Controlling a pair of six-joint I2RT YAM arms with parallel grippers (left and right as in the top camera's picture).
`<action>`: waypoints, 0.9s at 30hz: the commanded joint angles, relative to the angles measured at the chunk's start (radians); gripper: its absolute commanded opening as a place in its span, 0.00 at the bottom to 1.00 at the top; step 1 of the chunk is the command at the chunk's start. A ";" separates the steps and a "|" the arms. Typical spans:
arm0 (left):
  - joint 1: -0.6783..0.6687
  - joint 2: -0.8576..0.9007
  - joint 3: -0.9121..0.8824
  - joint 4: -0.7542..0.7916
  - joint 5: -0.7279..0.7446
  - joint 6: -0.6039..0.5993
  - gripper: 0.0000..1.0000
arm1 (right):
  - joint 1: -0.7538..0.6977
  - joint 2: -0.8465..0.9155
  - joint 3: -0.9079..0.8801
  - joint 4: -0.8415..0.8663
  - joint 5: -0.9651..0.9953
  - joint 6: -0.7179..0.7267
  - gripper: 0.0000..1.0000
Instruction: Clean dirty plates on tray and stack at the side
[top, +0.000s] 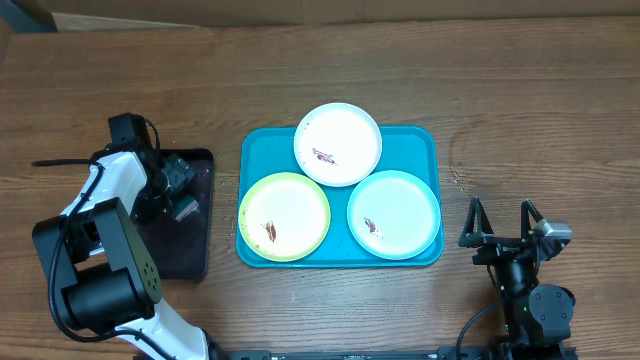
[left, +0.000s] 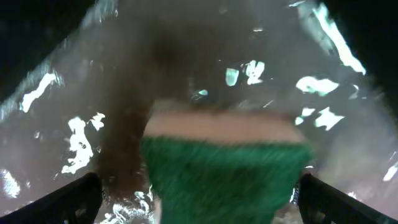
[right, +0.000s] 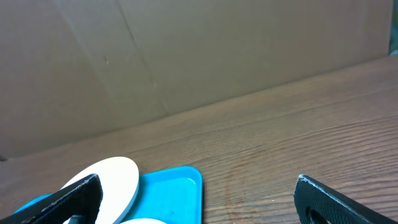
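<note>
Three dirty plates lie on the turquoise tray (top: 420, 142): a white one (top: 338, 143) at the back, a yellow-green rimmed one (top: 284, 216) front left and a pale mint one (top: 394, 214) front right, each with a small brown-red smear. My left gripper (top: 178, 190) hangs over the black tray (top: 195, 255), left of the plates. In the left wrist view its jaws (left: 199, 194) stand wide, with a green sponge (left: 224, 177) lying between them on the wet surface, a gap on either side. My right gripper (top: 500, 215) is open and empty right of the tray.
The right wrist view shows the turquoise tray's corner (right: 177, 186), the white plate's edge (right: 115, 180) and bare wooden table (right: 292, 124) up to a cardboard wall (right: 186, 56). The black tray is wet and shiny (left: 50, 124).
</note>
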 joint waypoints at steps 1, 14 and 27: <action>0.002 0.046 -0.037 -0.053 0.112 0.002 0.97 | -0.002 -0.009 -0.011 0.003 -0.003 -0.004 1.00; 0.002 0.046 -0.037 -0.062 0.144 0.002 1.00 | -0.002 -0.009 -0.011 0.003 -0.003 -0.004 1.00; 0.002 0.046 -0.037 -0.113 0.148 0.002 0.11 | -0.002 -0.009 -0.011 0.003 -0.003 -0.004 1.00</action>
